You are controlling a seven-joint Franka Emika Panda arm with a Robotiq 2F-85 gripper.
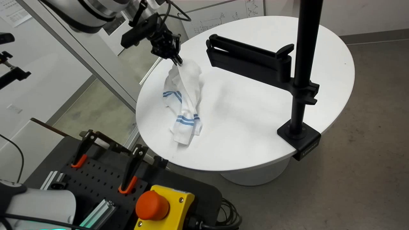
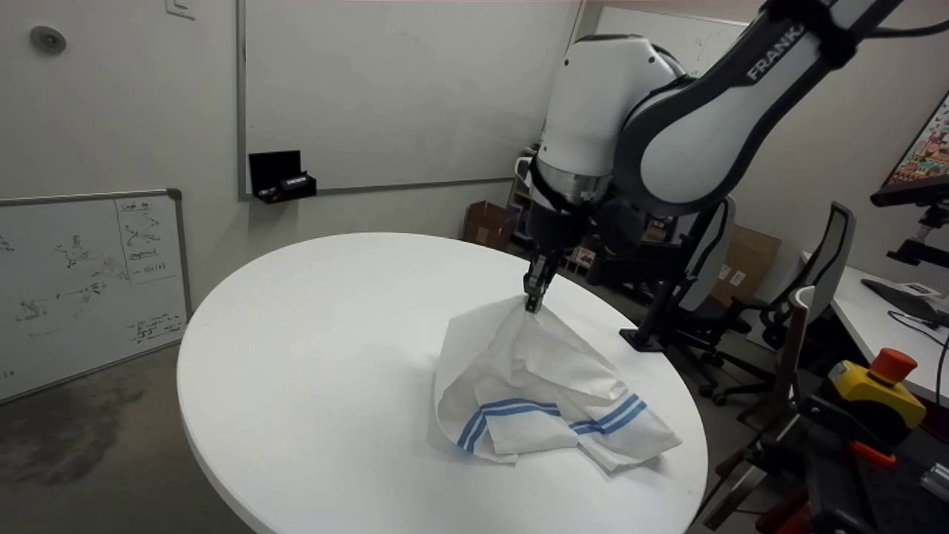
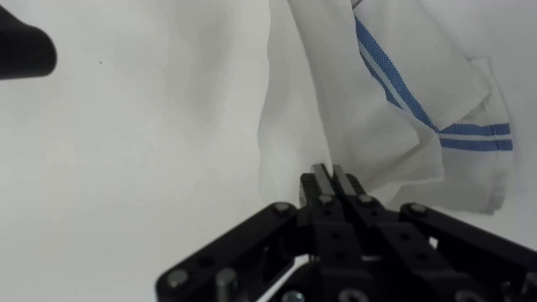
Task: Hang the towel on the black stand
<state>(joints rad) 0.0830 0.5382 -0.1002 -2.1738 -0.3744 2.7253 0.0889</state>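
Note:
The white towel with blue stripes (image 1: 188, 92) hangs bunched from my gripper (image 1: 177, 61) in both exterior views. Its raised part peaks at the fingertips, and its striped lower end rests on the round table. In an exterior view the towel (image 2: 519, 356) spreads out below the gripper (image 2: 532, 304). In the wrist view the fingertips (image 3: 330, 172) are shut on a fold of the towel (image 3: 377, 126). The black stand (image 1: 305, 57) is clamped to the table edge, its flat arm (image 1: 249, 60) pointing toward the gripper side, apart from the towel. The stand's foot shows in an exterior view (image 2: 641, 340).
The round white table (image 1: 243, 134) carries the towel and stand. A black cart with orange-tipped clamps (image 1: 127, 185) and a yellow box with a red button (image 1: 169, 204) stands beside it. Chairs (image 2: 823, 259) stand behind. An unidentified black shape (image 3: 25, 50) enters the wrist view.

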